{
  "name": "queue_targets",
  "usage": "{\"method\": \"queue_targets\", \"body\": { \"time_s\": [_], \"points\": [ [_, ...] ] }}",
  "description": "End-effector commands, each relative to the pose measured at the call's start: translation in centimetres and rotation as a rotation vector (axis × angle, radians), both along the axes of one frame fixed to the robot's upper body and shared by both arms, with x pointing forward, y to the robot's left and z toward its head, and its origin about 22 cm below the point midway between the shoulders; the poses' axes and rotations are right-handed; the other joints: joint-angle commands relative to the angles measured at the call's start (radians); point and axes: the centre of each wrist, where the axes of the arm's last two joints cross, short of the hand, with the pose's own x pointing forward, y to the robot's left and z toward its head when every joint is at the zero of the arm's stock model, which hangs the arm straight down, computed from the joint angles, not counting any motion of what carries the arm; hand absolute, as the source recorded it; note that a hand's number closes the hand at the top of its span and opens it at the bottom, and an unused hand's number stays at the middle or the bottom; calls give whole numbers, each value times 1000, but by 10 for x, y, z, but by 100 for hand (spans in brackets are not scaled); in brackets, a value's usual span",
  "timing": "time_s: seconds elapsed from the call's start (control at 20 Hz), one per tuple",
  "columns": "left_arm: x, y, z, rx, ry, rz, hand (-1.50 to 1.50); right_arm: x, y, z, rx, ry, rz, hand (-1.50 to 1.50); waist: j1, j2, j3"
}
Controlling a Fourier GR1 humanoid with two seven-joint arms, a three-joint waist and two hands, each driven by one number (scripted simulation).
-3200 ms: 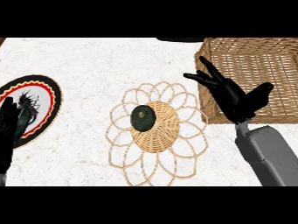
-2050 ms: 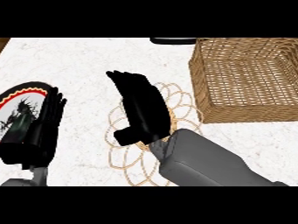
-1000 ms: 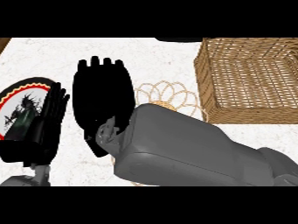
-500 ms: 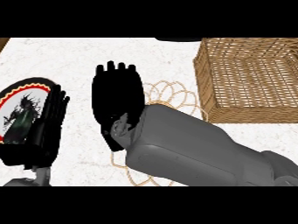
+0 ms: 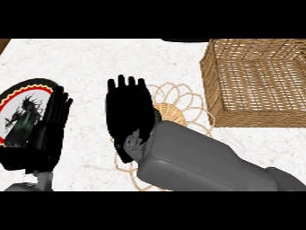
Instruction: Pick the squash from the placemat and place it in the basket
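while your right hand [image 5: 130, 117] hovers flat over the placemat [image 5: 170, 111], fingers straight and side by side, the squash is mostly hidden — probably right under the palm, so curl straight down; the basket [image 5: 268, 117] waits to your right.

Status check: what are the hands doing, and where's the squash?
Right hand open over placemat. Left hand open, resting at plate. Squash barely visible, likely under right hand. Nothing blocks the basket.

Basket [image 5: 268, 117] and looped placemat [image 5: 181, 101] are woven tan, plate [image 5: 2, 112] black ringed red and cream, counter [image 5: 89, 58] mottled white.
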Motion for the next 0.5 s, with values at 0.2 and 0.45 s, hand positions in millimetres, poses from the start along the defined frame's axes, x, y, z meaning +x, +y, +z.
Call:
{"method": "queue_targets", "body": {
  "time_s": [0.2,0.45],
  "points": [
    [0,-3,-2,-9,0,-6,0,-4,1,-12,-91,-43,-154,-150,1,1,0],
    [3,-14,-6,3,1,-20,0,-6,-1,-38,-89,-32,-164,-150,6,2,0]
  ]
}}
